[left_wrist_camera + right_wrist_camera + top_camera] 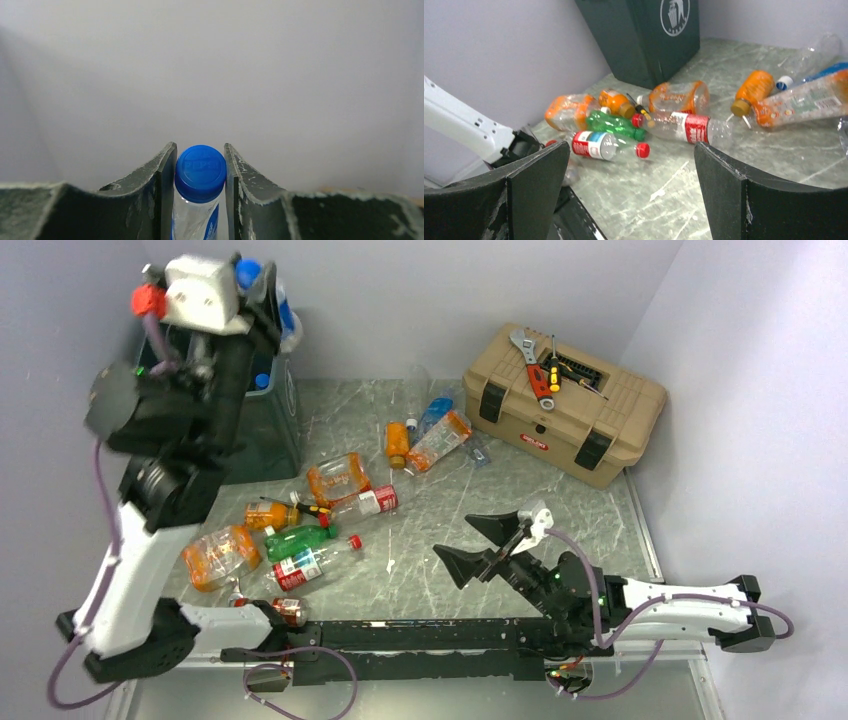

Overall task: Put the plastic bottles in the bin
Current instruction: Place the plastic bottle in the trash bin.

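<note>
Top view overlooks table (430, 575); low right wrist shares its bottles (616, 125) and bin (639, 40); left wrist faces wall (200, 65).

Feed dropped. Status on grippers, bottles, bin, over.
Left gripper shut on blue-capped clear plastic bottle, raised by tall dark green bin. Right gripper open, empty. Nothing in the way.

Marbled grey-green table (440, 570). Far-left corner: dark green bin (268, 435), upright. Far right: tan toolbox (565, 410). Left of centre, lying in a loose heap: green bottle (298, 541), red-labelled clear bottle (312, 564), crushed orange bottle (220, 555). Toward back centre: small orange bottle (398, 443) beside clear orange-labelled bottle (440, 440).
</note>
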Motion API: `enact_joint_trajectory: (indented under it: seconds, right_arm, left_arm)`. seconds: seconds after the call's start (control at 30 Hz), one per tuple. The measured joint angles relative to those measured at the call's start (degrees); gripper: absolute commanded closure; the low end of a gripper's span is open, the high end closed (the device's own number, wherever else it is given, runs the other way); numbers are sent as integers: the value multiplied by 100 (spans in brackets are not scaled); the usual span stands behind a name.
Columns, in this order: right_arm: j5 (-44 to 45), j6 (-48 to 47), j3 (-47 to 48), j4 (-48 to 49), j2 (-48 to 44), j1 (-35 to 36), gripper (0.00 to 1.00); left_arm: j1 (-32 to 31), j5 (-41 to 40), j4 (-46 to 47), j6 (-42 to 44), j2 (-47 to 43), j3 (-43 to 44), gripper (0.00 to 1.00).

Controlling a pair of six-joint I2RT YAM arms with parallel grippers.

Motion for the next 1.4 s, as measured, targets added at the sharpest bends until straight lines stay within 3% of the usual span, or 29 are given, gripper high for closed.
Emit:
enact_joint_trajectory:
  seconds: [0.07,0.17,0.33,0.47,0.67,0.87,1.1,1.27,1.3,1.4]
  right_arm:
    - [52,72,-186,-116,-50,-13,0]
    - [76,149,-249,-236,-4,-22,0]
    - [122,258,-219,-479,109,-33,0]
    - [118,293,-219,-616,42,-37,0]
    - [146,372,-374,-444,-103,-42,0]
    - [190,400,-466,-409,129,-63,0]
    - [186,398,-466,-407,149,-114,0]
    - [190,398,-466,-450,66,-146,0]
    - [195,398,-466,-474,46,-146,0]
    - [227,398,-466,-551,-20,-149,0]
  left_arm:
    - [369,-31,4,243,590,619,100]
    - [1410,103,9,138,1353,1202,100]
    - [3355,343,-46,-699,1934,660,100]
    - [4446,59,317,-1182,2133,103,100]
    - [4846,-382,918,-1587,2177,-584,100]
    - [5141,-514,857,-2378,2264,-1342,100]
    - [5521,516,98,-3397,2594,-1696,99]
    - [5571,1445,-358,-3807,2828,-1657,6]
    - [5569,1574,-463,-3919,2830,-1657,1]
    - [5545,1768,-531,-4096,2802,-1635,0]
